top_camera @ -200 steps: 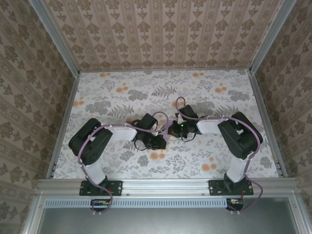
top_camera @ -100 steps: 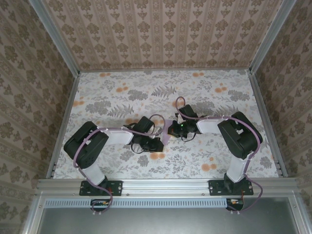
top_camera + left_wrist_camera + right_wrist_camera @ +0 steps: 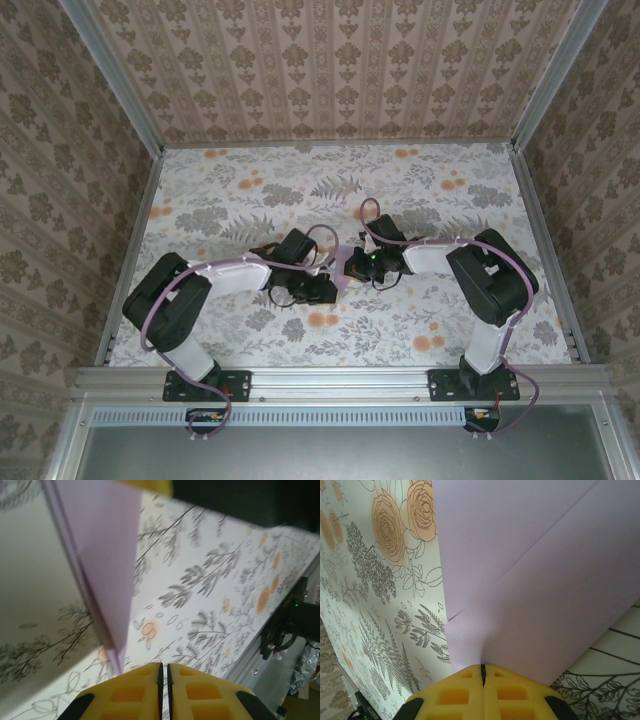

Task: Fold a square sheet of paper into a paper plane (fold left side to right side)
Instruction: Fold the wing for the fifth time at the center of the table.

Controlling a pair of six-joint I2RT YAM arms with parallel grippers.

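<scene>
The paper plane is pale lilac paper, folded into a narrow pointed shape and held up between the two grippers at the table's middle. My right gripper is shut on it. In the right wrist view the yellow fingers of the right gripper pinch the sheet's near edge, and a diagonal crease crosses the paper plane. In the left wrist view the paper plane hangs point down just left of my left gripper. That gripper's jaws are slightly open with nothing seen between them. From above, the left gripper sits just below and left of the paper.
A floral cloth covers the table, with patterned walls on three sides. An aluminium rail runs along the near edge by both arm bases. The right arm's black body looms close above the left gripper.
The left arm's elbow has swung out to the left while its gripper stays near the paper's lower tip. The right arm holds still with the paper.
</scene>
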